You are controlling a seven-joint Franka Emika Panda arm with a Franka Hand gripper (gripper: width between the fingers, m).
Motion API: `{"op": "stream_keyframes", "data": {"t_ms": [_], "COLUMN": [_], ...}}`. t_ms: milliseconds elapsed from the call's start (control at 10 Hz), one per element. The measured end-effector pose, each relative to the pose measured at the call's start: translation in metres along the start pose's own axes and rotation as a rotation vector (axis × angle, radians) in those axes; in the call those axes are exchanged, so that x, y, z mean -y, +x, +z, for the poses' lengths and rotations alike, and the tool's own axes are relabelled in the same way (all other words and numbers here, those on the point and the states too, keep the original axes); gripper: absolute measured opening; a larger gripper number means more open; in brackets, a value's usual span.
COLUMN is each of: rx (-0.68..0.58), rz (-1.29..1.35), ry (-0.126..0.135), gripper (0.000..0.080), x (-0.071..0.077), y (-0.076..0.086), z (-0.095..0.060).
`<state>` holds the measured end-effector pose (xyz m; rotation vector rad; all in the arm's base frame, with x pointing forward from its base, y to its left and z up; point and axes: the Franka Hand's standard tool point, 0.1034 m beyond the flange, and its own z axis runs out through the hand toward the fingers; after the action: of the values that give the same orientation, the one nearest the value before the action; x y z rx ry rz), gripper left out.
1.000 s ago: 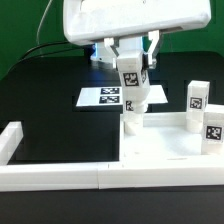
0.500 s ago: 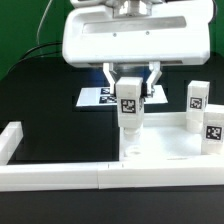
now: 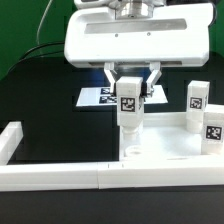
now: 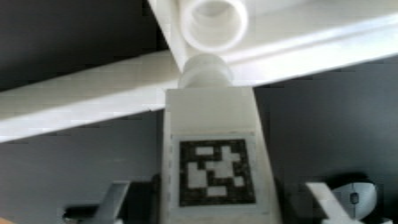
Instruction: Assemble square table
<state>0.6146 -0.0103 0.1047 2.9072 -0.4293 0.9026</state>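
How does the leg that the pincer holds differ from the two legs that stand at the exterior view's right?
The held leg is clamped in the pincer over a corner socket of the square slab; the two free legs have no pincer on them. The held leg is nearer the middle of the exterior view; the free legs are at its right edge. All three are white, upright and carry a black-and-white tag.

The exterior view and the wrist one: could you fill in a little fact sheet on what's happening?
gripper: gripper shut on a leg
held leg: leg, upright, tagged, above the slab's corner socket
corner socket: socket, round, open, just past the leg's tip
slab: square slab, white, by the low wall
other legs: two legs standing at the exterior view's right
marker board: marker board, behind the gripper
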Motion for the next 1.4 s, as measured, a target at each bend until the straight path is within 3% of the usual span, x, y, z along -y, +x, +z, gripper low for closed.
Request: {"op": "stream_keyframes", "data": {"t_ms": [300,700,1400], "rx": [0.003,0.01,0.005], "rz": [-0.005,-0.02,-0.03], "ry": [-0.002,0.003,-0.015], "gripper": [0.0284,0.0284,0.0284], "x": [-0.001,0.01,0.001], "y": [-0.003,-0.005,-0.015], "z": [0.001,0.013,0.024]}}
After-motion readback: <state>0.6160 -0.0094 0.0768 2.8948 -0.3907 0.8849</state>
